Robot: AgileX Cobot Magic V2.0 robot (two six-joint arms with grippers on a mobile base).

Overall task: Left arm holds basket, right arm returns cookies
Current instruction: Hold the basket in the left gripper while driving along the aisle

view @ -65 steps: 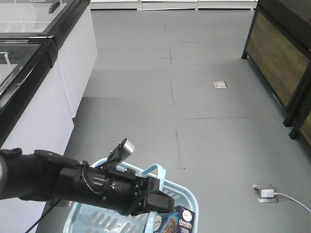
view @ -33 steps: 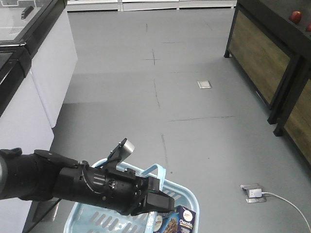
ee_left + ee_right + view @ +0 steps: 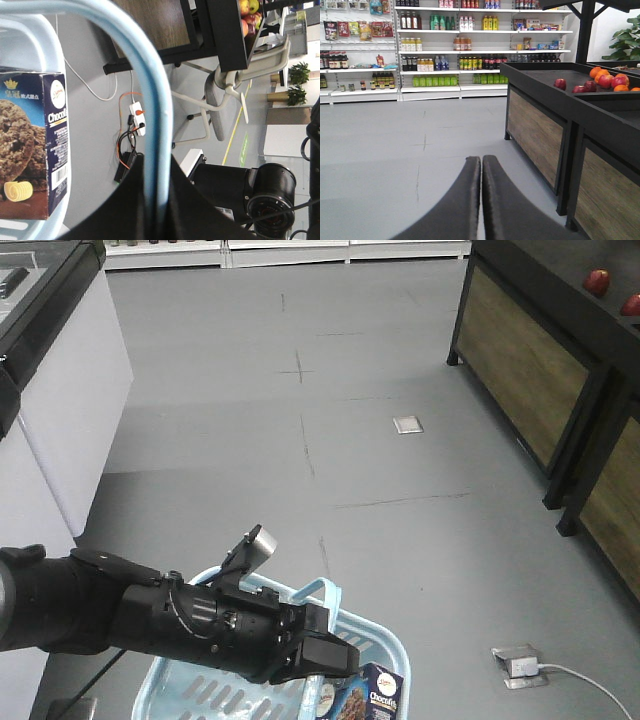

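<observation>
My left arm [image 3: 150, 615], thick and black with a silver block on top, reaches across the bottom of the front view. Its gripper [image 3: 335, 655] is shut on the loop handle [image 3: 150, 100] of the light blue basket [image 3: 395, 650], which hangs over the grey floor. In the left wrist view the jaws of the left gripper [image 3: 157, 200] clamp the handle from both sides. The cookies [image 3: 378, 695], a dark navy box [image 3: 35, 150] with a chocolate cookie picture, stand upright inside the basket. My right gripper [image 3: 481, 159] is shut with nothing in it, pointing along the aisle.
A dark wooden produce stand [image 3: 540, 380] with apples [image 3: 597, 282] lines the right side, also seen as the stand [image 3: 540, 130]. A white freezer cabinet [image 3: 60, 410] stands left. A floor socket with cable [image 3: 520, 663] lies lower right. Drink shelves [image 3: 445, 50] close the far end.
The whole scene has slid left in the front view: the freezer is leaving at the left and the produce stand has come further in. Left arm, basket and cookies keep their pose.
</observation>
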